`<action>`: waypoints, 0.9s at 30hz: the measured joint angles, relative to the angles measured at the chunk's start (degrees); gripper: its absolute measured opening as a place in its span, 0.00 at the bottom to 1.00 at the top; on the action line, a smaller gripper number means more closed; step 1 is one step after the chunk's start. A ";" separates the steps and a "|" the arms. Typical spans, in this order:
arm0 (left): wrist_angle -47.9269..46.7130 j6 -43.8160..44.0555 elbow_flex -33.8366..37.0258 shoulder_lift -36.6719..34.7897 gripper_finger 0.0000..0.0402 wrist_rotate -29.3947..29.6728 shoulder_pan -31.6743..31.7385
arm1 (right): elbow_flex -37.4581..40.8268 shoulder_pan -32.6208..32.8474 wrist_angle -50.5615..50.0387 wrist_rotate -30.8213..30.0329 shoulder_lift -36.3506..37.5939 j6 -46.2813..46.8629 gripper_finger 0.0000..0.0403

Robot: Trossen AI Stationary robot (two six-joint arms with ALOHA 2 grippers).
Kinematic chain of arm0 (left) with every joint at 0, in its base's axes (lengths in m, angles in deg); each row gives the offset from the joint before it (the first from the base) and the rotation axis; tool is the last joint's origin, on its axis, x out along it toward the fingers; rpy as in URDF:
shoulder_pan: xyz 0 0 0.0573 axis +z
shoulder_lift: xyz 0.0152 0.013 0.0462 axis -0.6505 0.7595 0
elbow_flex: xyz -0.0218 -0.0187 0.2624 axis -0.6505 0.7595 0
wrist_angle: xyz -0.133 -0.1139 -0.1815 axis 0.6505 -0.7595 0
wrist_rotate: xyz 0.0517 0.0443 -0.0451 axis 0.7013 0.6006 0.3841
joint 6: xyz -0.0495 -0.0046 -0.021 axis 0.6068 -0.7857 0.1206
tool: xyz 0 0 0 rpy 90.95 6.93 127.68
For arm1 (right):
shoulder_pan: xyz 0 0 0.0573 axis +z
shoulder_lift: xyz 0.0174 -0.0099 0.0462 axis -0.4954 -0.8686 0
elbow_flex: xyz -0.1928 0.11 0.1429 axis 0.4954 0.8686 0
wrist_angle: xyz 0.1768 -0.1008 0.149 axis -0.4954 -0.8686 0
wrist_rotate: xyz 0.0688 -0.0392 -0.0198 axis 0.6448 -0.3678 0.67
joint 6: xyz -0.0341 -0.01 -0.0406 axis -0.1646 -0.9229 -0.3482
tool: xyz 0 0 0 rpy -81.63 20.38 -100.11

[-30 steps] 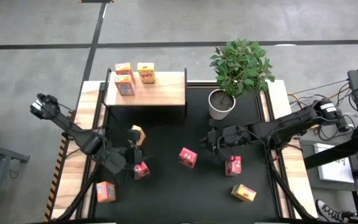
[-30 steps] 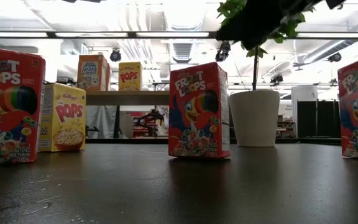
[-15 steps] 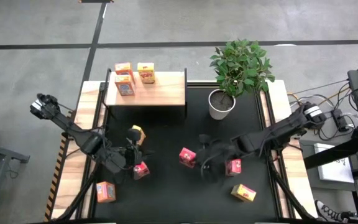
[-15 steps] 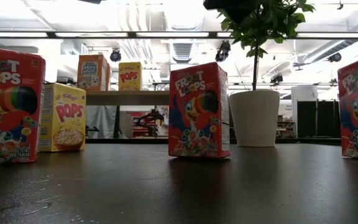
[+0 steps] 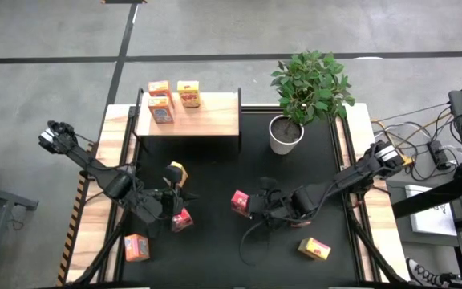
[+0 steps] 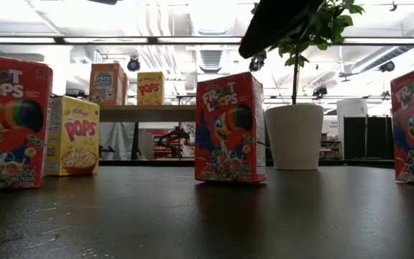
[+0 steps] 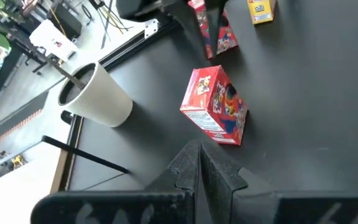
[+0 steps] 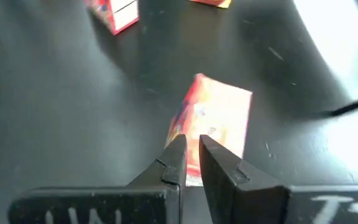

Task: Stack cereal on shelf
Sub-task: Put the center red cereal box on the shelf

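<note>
Probably light, stiff yet crushable, the red box (image 5: 241,202) at mid-table, well short of the shelf (image 5: 189,119), wants gentle pinching across its narrow sides by the right gripper (image 8: 190,152), now nearly closed, empty, just to the right of it.

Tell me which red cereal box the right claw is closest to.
The red box at the middle of the table. The right claw sits right beside it, while another red box lies over by the left claw.
</note>
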 joint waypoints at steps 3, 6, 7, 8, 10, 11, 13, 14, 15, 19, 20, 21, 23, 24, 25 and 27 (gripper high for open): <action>0.02 -0.87 0.00 0.00 0.00 0.00 0.00 | 0.00 -0.41 0.11 -0.38 0.26 2.82 0.09; 0.06 -1.35 0.00 0.00 0.00 0.00 0.00 | 0.02 -0.47 0.35 -0.45 0.46 4.04 0.14; 0.08 -1.67 0.00 0.00 0.00 0.03 0.00 | 0.02 -0.52 0.37 -0.45 0.46 4.53 0.16; 0.20 -2.04 0.00 0.00 0.00 0.28 0.00 | 0.02 -0.50 0.28 -0.43 0.46 4.88 0.20; 0.67 -2.56 0.00 0.00 0.00 1.65 0.00 | 0.02 -0.50 0.42 -0.54 0.08 5.10 0.27; 0.72 -2.57 0.00 -0.02 0.00 2.40 0.00 | 0.02 -0.50 0.63 -0.96 -0.25 5.13 0.31; 0.74 -2.57 0.00 -0.04 0.00 2.88 0.00 | 0.04 -0.52 0.40 -2.16 -1.14 5.41 0.39; 0.76 -2.57 0.00 -0.04 0.00 2.99 0.00 | 0.04 -0.52 0.46 -2.32 -1.60 5.79 0.44; 0.75 -2.57 0.00 -0.04 0.00 2.99 0.00 | 0.04 -0.67 0.32 -2.64 -1.96 6.18 0.47; 0.76 -2.55 0.00 -0.04 0.00 2.99 0.00 | 0.04 -0.99 -0.17 -3.37 -3.61 6.77 0.59; 0.76 -2.55 0.00 -0.04 0.00 2.99 0.00 | 0.05 -1.00 -0.16 -3.34 -3.98 6.79 0.61; 0.76 -2.53 0.00 -0.04 0.00 2.99 0.00 | 0.09 -1.02 -0.27 -3.31 -4.35 6.89 0.62; 0.76 -2.53 0.00 -0.04 0.00 2.99 0.00 | 0.09 -1.04 -0.26 -3.31 -4.64 7.07 0.64; 0.76 -2.52 0.00 -0.04 0.00 2.99 0.00 | 0.09 -1.07 -0.08 -3.31 -4.90 7.10 0.65; 0.78 -2.51 0.00 -0.04 0.00 3.02 0.00 | 0.09 -1.11 0.17 -3.31 -5.13 7.22 0.65; 0.82 -2.53 0.00 -0.04 0.00 3.02 0.00 | 0.17 -1.13 -0.10 -3.21 -5.30 7.22 0.65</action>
